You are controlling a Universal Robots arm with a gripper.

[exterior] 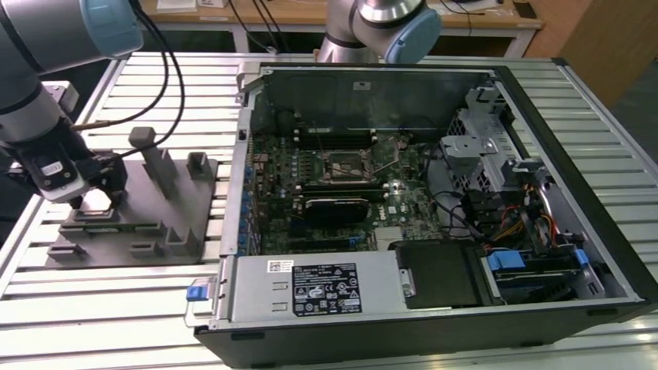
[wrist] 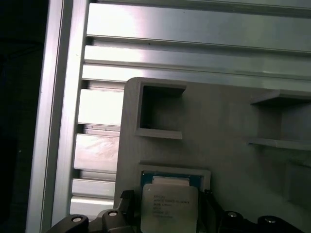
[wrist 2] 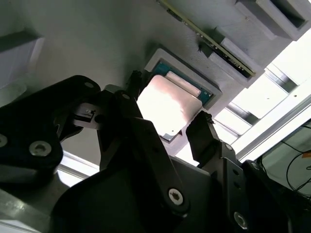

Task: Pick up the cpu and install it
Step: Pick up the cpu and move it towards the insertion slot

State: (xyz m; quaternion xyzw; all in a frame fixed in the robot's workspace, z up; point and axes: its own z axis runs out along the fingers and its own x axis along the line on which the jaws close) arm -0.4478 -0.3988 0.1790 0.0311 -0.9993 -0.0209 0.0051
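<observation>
The cpu (wrist: 169, 209), a thin square chip with a pale silver top, lies flat in a shallow square recess of the grey plastic fixture (wrist: 218, 126). In the exterior view my gripper (exterior: 92, 202) is lowered onto the fixture (exterior: 154, 223) at the exterior view's left. Both wrist views show my gripper (wrist 2: 167, 103) (wrist: 168, 196) open, one black finger on each side of the cpu (wrist 2: 170, 97) and close to its edges. The chip still rests in the recess. The motherboard's socket (exterior: 344, 163) sits inside the open computer case (exterior: 575, 200).
Upright grey posts (exterior: 159, 166) rise from the fixture just beside my gripper. Everything rests on a slatted aluminium table (exterior: 103, 308). The base of my own arm (exterior: 381, 23) stands behind the case. A silver power supply and cables fill the case's near side.
</observation>
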